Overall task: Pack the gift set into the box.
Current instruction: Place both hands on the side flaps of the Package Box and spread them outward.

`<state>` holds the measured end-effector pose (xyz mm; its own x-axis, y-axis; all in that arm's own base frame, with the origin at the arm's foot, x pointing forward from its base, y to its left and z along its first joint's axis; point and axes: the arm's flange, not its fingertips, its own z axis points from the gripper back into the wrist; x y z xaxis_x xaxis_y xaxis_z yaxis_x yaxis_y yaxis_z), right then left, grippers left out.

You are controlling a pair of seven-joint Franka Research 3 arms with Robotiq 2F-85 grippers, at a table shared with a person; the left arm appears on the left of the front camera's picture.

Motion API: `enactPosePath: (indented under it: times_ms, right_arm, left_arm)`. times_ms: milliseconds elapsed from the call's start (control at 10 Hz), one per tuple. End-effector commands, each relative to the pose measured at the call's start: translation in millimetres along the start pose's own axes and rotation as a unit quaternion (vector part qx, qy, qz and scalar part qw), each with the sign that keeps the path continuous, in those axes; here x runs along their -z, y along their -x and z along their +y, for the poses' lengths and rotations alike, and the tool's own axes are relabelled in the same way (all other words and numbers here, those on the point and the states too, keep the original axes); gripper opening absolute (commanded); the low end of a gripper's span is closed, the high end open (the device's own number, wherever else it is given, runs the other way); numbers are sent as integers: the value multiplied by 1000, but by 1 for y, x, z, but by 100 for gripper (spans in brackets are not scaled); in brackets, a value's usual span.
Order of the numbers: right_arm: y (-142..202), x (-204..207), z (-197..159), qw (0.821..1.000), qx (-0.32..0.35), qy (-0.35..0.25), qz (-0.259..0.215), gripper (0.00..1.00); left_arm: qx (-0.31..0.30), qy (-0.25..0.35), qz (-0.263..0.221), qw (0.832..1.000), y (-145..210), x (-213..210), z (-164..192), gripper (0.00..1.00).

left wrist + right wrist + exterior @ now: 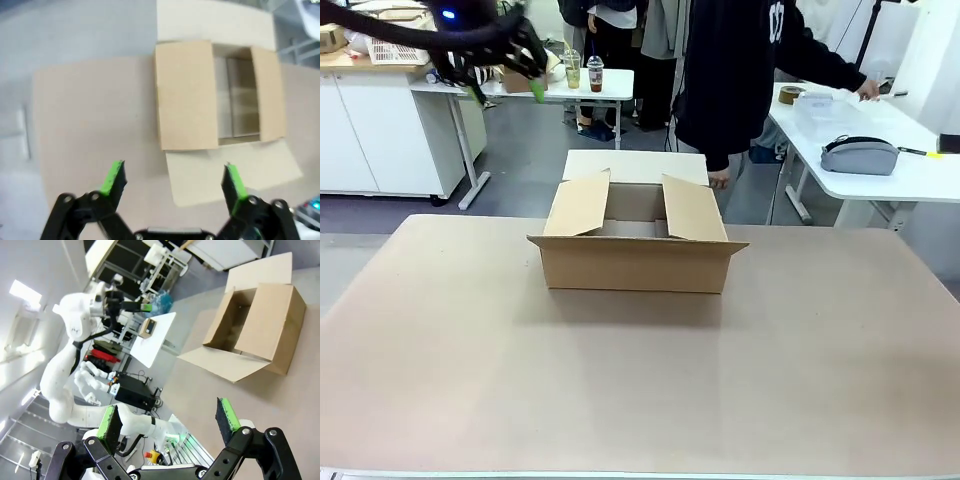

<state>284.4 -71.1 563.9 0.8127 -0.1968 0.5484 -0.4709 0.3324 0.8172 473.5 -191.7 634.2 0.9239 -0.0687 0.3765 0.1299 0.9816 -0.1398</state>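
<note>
The brown cardboard box stands open in the middle of the tan table, its front and back flaps spread outward, its side flaps leaning inward. The gift set is out of view; what I see of the box's inside looks bare, partly in shadow. My left gripper hangs high at the far left, open and holding nothing. From the left wrist view it looks down on the box from well above, pads wide apart. My right gripper is open too, raised far from the box.
A person in a black top stands behind the box, one hand near its far flap. A white side table at the right carries a grey pouch and a tape roll. Another white table with cups stands farther back.
</note>
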Motion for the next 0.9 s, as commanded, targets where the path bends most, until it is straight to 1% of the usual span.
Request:
enactPosePath:
  times_ms: [0, 100, 200, 600, 700, 800]
  right_arm:
    - [-4, 1, 0, 1000, -15, -11, -7, 100]
    - [-4, 1, 0, 1000, -15, -11, -7, 100]
    - [-4, 1, 0, 1000, -15, -11, -7, 100]
    - [-4, 1, 0, 1000, -15, -11, -7, 100]
    - [-4, 1, 0, 1000, -15, -11, -7, 100]
    - [-4, 1, 0, 1000, -15, -11, -7, 100]
  left_arm:
    - [4, 32, 65, 997, -30, 25, -45, 100]
    - [15, 76, 91, 993, -29, 50, -55, 100]
    - [1, 5, 34, 999, -12, 22, -25, 100]
    - [1, 5, 34, 999, -12, 22, -25, 100]
    - [-3, 18, 36, 999, -24, 19, -26, 100]
    - [-92, 35, 36, 995, -28, 23, -26, 100]
